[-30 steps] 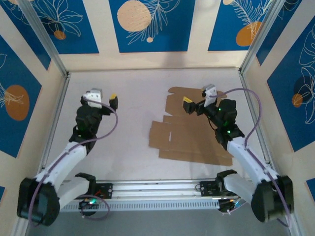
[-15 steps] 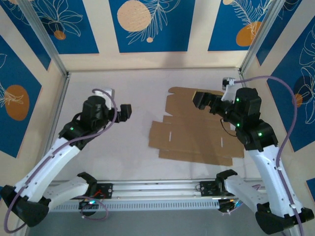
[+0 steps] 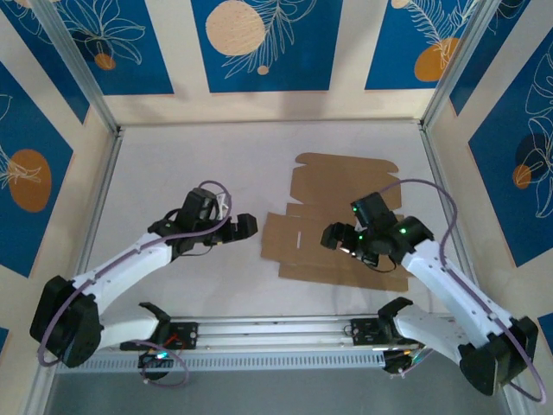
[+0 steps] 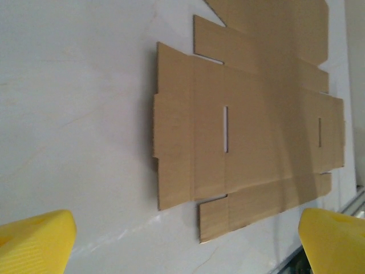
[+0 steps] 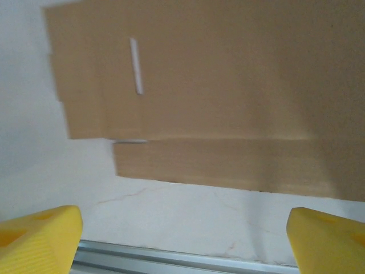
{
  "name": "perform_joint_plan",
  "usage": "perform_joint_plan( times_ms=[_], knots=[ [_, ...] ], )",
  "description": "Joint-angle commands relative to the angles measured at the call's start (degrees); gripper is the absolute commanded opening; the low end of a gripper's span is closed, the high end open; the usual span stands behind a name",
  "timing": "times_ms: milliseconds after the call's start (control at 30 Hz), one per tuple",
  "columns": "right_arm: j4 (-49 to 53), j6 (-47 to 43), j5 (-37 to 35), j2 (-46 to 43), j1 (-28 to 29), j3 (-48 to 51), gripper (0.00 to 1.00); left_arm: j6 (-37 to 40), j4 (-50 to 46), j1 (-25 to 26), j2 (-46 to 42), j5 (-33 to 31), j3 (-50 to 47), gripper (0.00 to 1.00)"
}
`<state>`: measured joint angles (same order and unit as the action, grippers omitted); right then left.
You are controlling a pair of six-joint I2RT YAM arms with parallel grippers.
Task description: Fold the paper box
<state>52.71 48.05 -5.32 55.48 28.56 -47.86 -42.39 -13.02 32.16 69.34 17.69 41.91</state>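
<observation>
Blue leaf-print panels (image 3: 259, 43) wall in a pale table (image 3: 199, 164), and I see the paper box (image 3: 346, 216) lying flat and unfolded on its right half, flaps spread, with narrow slots (image 4: 226, 129) cut through its middle panel. My left gripper (image 3: 245, 226) hovers low just beside the sheet's left edge, its yellow fingertips (image 4: 34, 242) spread wide with nothing between them. My right gripper (image 3: 332, 237) hangs over the sheet's near part, jaws likewise wide apart and empty, its camera looking down on the near flap and the aluminium rail (image 5: 171, 260).
</observation>
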Motion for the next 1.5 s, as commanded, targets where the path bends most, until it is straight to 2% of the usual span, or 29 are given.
perform_joint_plan(
  times_ms=[0, 33, 100, 200, 233, 333, 433, 533, 667, 800, 900, 1033, 1133, 1300, 1467],
  knots=[
    [-11.50, -4.36, 6.88, -1.12, -0.18, 5.11, 0.82, -2.42, 11.12, 0.26, 5.25, 3.84, -1.30, 0.99],
    [-12.32, -3.82, 7.19, -1.11, -1.74, 6.04, 0.79, -2.23, 11.91, 0.11, 6.98, 3.83, -1.15, 0.98],
    [-13.02, -4.90, 10.24, 0.93, -8.39, 6.76, 0.67, -1.49, 14.28, -0.08, 10.71, 4.60, -0.75, 0.95],
    [-15.37, -8.65, 14.38, 5.58, -17.91, 7.24, 0.35, -0.84, 17.41, -0.51, 17.25, 6.07, 1.32, 0.90],
    [-16.61, -9.46, 16.24, 7.77, -19.87, 7.28, 0.32, -0.21, 17.51, -0.60, 19.99, 6.98, 3.06, 0.89],
    [-19.34, -10.29, 19.61, 13.24, -21.38, 6.95, 0.32, 1.25, 16.70, -0.86, 26.69, 10.05, 7.34, 0.83],
    [-20.78, -10.65, 19.45, 17.65, -21.37, 6.31, 0.32, 1.96, 15.88, -1.10, 30.16, 10.77, 9.46, 0.79],
    [-23.33, -9.51, 18.98, 19.49, -21.22, 6.95, 0.38, 2.31, 15.66, -1.25, 32.70, 10.37, 10.74, 0.76],
    [-25.67, -8.48, 17.30, 20.75, -20.96, 7.71, 0.39, 1.73, 17.47, -1.25, 38.42, 14.68, 13.24, 0.67],
    [-26.66, -7.51, 17.85, 22.97, -20.89, 7.53, 0.38, 0.04, 20.01, -1.38, 39.99, 18.13, 13.36, 0.57],
    [-26.03, -7.74, 18.03, 25.08, -19.62, 6.52, 0.38, -1.83, 20.91, -1.51, 39.16, 19.93, 12.59, 0.48],
    [-25.22, -7.72, 17.36, 27.08, -17.26, 3.85, 0.37, -5.33, 23.70, -1.55, 40.23, 21.39, 11.62, 0.25],
    [-25.88, -6.19, 19.00, 28.69, -15.48, 1.41, 0.37, -10.97, 30.26, -1.70, 42.06, 24.01, 10.40, 0.14],
    [-19.78, -6.41, 16.65, 31.04, -14.05, -5.21, 0.38, -6.30, 20.53, -2.07, 40.73, 21.68, 13.83, 0.02],
    [-12.33, -11.94, 10.63, 31.45, -13.09, -11.39, 0.55, -0.88, 10.36, -4.83, 38.59, 20.63, 17.60, 0.00]
  ],
)
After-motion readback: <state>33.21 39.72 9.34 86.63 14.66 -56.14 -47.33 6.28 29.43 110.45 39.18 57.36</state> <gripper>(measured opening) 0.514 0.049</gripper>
